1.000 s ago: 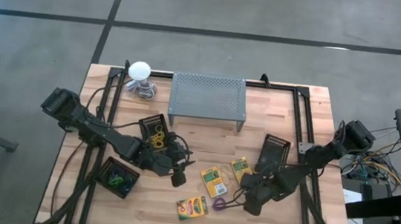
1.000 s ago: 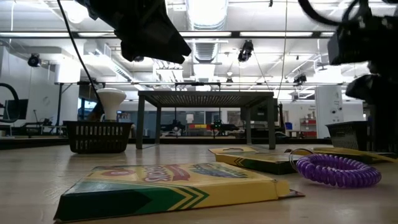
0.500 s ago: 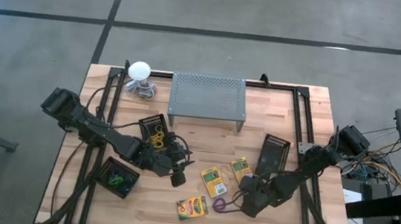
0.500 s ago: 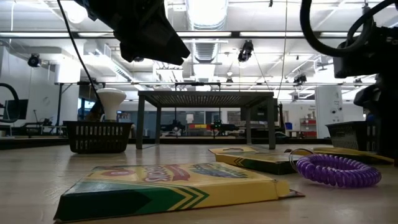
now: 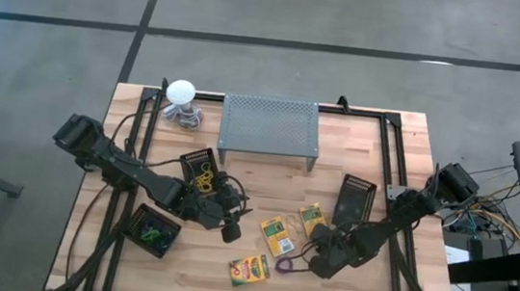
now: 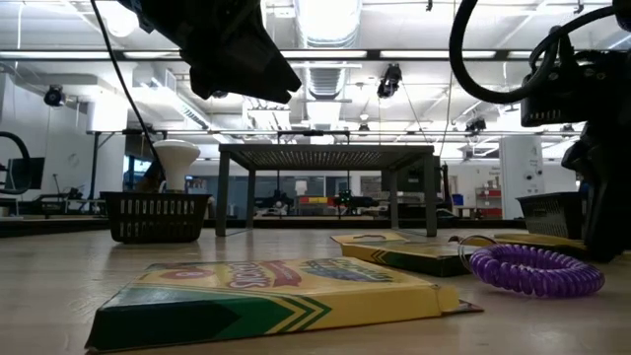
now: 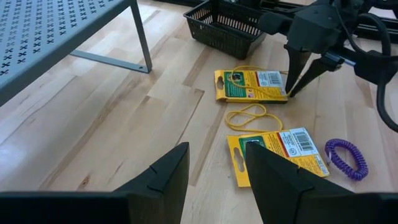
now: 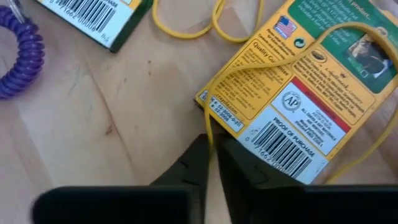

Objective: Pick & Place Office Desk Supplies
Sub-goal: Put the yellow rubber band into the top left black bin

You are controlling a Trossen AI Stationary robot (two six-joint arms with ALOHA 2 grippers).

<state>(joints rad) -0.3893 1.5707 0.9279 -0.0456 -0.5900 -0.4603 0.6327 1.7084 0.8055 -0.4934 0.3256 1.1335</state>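
Three yellow-and-green crayon boxes lie near the table's front: one (image 5: 277, 234) in the middle, one (image 5: 311, 218) to its right, one (image 5: 249, 270) nearest the edge. A purple coil loop (image 5: 284, 265) lies to the right of the nearest box. My right gripper (image 8: 209, 144) is shut on a yellow rubber band (image 8: 283, 59) stretched over the right-hand crayon box (image 8: 298, 93), pinching it at the box's corner. A second loose rubber band (image 7: 246, 114) lies between two boxes. Left of the boxes, my left gripper (image 7: 215, 177) hovers open above the table and holds nothing.
A grey perforated stand (image 5: 270, 127) is at the back, with a white ball-topped object (image 5: 181, 92) to its left. Black baskets sit at the left (image 5: 191, 158), front left (image 5: 139, 218) and right (image 5: 357, 189). The table's front edge is close to the nearest box.
My right gripper came down and slightly left to the right-hand crayon box's corner, and its fingers closed on the yellow rubber band. The left arm has not moved.
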